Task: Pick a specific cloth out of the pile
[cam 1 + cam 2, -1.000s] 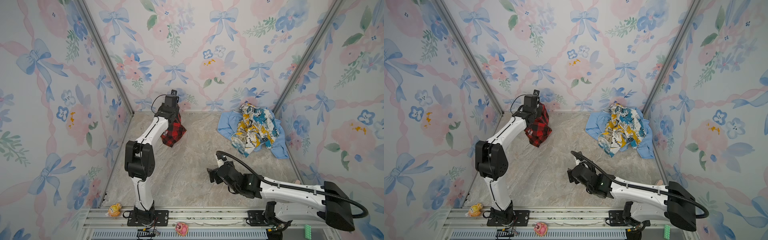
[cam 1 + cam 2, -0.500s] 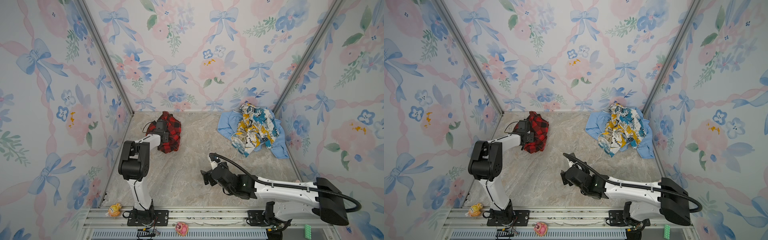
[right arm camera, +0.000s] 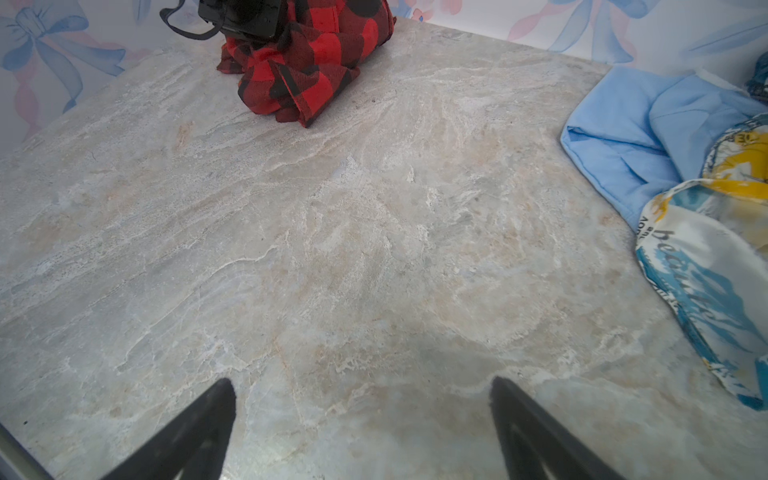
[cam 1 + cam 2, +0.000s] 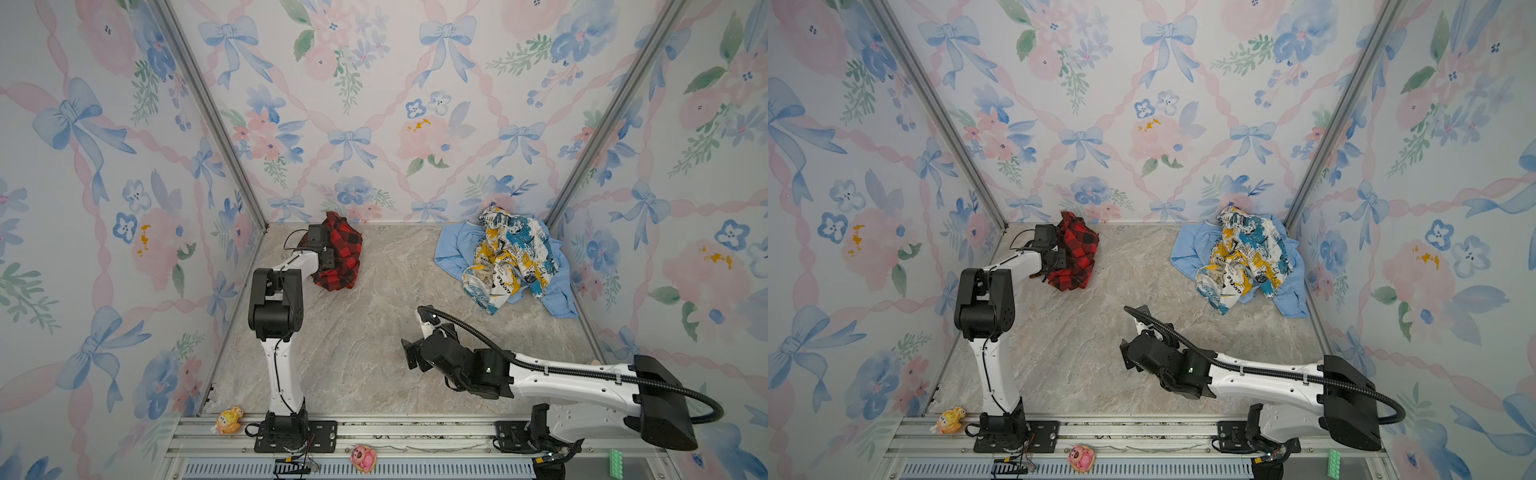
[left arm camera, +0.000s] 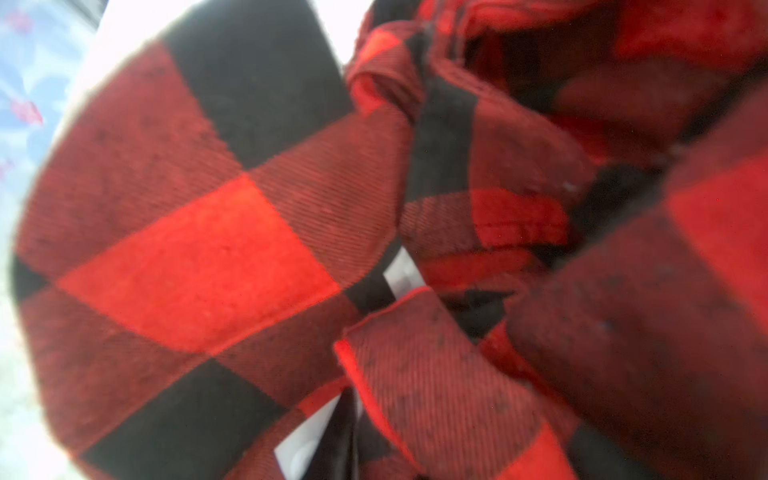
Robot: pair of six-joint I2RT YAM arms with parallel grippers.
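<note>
Now that the checked shirt has sunk onto the table's far left, apart from the far-right pile, it looks picked out. The left fingers hide in it, so I cannot tell their state, and the right fingers stand apart, empty.

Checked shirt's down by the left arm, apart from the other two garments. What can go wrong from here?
1. The checked shirt is bunched against the left gripper and fills the left wrist view; the jaws are hidden, so a fold may snag and drag along if the arm pulls back.
2. The right gripper hangs open, well above the table; too long a downward move might scrape its fingertips on it.
</note>
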